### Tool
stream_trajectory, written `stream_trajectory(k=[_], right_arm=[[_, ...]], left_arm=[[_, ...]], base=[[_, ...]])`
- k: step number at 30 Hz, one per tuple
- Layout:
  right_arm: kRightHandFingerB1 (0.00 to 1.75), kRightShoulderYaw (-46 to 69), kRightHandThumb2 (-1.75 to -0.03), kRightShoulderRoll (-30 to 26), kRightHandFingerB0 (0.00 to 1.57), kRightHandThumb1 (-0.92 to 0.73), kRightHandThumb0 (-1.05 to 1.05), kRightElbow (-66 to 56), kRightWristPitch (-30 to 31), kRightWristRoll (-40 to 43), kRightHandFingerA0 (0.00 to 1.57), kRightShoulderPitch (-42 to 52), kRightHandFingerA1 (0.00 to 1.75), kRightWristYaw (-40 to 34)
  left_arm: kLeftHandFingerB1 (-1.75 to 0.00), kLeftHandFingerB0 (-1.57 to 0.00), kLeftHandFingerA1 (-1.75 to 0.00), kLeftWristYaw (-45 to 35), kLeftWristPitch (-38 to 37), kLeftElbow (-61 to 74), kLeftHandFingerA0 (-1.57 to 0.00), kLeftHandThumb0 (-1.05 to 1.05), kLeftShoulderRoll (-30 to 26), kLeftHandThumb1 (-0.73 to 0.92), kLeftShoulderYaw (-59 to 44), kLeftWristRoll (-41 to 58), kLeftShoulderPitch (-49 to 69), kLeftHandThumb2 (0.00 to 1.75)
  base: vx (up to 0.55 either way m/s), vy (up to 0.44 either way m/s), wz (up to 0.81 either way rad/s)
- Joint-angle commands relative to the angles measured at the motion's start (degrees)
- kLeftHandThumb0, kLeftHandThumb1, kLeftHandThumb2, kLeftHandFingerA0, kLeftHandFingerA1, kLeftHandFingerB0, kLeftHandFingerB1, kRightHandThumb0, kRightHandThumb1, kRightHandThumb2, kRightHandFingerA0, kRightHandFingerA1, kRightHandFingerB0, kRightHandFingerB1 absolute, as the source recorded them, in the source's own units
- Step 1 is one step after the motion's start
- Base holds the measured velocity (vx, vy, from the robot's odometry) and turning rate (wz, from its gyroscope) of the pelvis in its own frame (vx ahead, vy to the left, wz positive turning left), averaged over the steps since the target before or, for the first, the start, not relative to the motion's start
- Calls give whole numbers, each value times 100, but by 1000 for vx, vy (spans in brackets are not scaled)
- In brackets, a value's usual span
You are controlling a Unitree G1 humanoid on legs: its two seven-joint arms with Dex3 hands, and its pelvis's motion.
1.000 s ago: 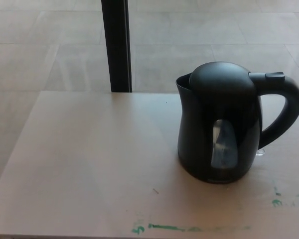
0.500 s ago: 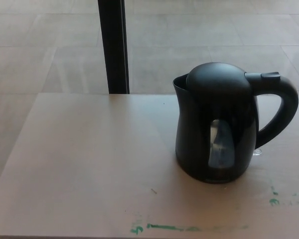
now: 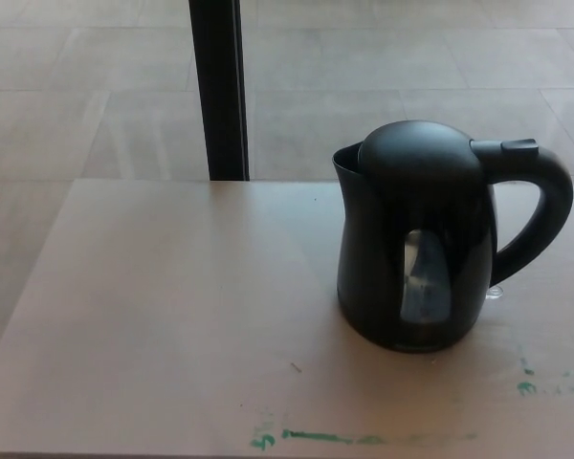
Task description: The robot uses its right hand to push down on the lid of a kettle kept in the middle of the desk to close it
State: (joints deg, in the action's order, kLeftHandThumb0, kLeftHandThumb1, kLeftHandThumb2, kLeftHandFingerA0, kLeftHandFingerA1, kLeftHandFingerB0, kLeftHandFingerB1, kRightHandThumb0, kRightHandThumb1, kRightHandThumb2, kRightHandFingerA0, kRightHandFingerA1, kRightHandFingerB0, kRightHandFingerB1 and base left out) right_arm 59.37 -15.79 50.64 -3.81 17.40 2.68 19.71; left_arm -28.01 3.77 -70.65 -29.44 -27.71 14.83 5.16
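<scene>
Seen right of centre on pale wooden tabletop (image 3: 172,316), unmoved: black plastic kettle (image 3: 411,277), domed lid (image 3: 421,153) apparently seated; no robot hand in frame.

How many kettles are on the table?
1. The black kettle stands upright on the right part of the desk, its handle pointing right. None seem hidden; neither robot hand shows.
</scene>
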Motion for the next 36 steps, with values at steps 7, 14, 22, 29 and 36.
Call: stream_trajectory(k=[7,14,22,29,36], right_arm=[[15,-374,-105,17,0,-73,-83,-44,225,722,22,15,48,-336],[19,-687,-106,-12,0,-71,-76,-139,71,714,18,166,47,-403],[21,-983,-104,42,0,-72,-77,-314,-16,822,19,311,47,-507],[22,-1101,-104,-20,0,-70,-75,-244,-50,868,24,273,50,-518],[17,-1203,-68,-36,2,-87,-70,-332,-30,957,26,317,32,-463]], left_arm=[[-47,-30,-64,83,-5,139,-53,-73,-78,56,67,0,-35,91],[-34,-33,-53,137,80,97,-57,-65,-49,64,-34,104,-39,60],[-46,-28,-63,59,11,143,-53,-77,-67,55,22,48,14,90],[-47,-28,-64,26,-72,93,-52,-72,-68,55,65,17,-16,91],[-34,-32,-53,49,97,179,-56,-66,-40,64,-35,141,-21,60]], base=[[0,0,0],[0,0,0],[0,0,0],[0,0,0],[0,0,0]])
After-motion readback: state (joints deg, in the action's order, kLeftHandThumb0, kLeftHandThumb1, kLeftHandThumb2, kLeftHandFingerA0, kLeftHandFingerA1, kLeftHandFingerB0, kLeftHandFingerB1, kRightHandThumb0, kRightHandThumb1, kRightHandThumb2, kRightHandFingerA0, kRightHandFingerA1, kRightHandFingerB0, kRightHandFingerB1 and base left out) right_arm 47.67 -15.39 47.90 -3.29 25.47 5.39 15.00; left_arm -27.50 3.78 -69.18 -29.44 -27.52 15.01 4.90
